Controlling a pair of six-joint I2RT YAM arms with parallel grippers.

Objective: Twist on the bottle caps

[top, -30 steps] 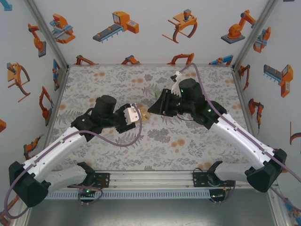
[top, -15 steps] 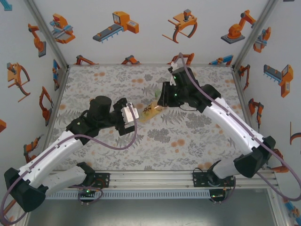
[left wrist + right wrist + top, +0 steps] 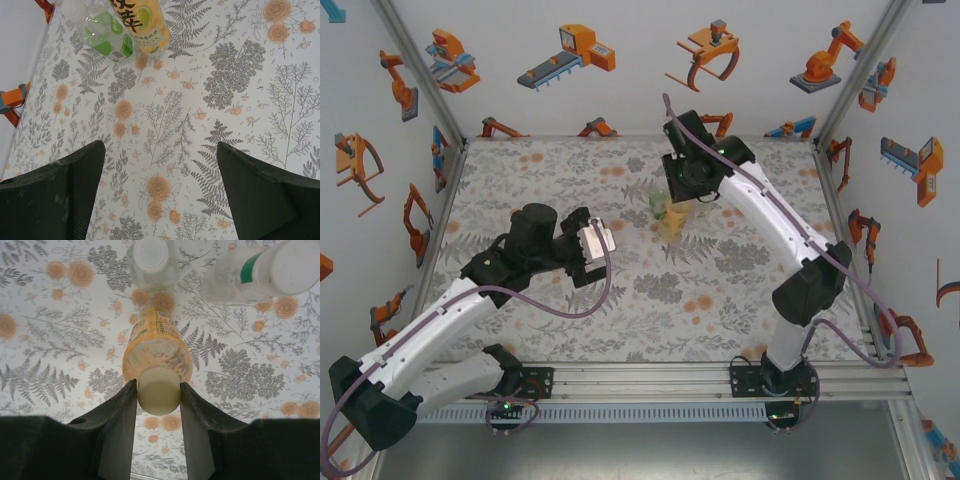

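Bench (image 3: 520, 170): covered with a pale cloth printed with grey ferns, leafy sprigs and orange flowers; it meets the walls on three sides.
Back wall (image 3: 640, 90): white, dotted with orange, grey and blue drawings of industrial machines.
Left wall (image 3: 370, 200): white, same drawings.
Right wall (image 3: 910, 220): white, same drawings.
Corner posts (image 3: 420, 70): silver metal, one at each far corner.
Rail (image 3: 640, 385): silver, along the near edge.
Light: even, soft shadows.
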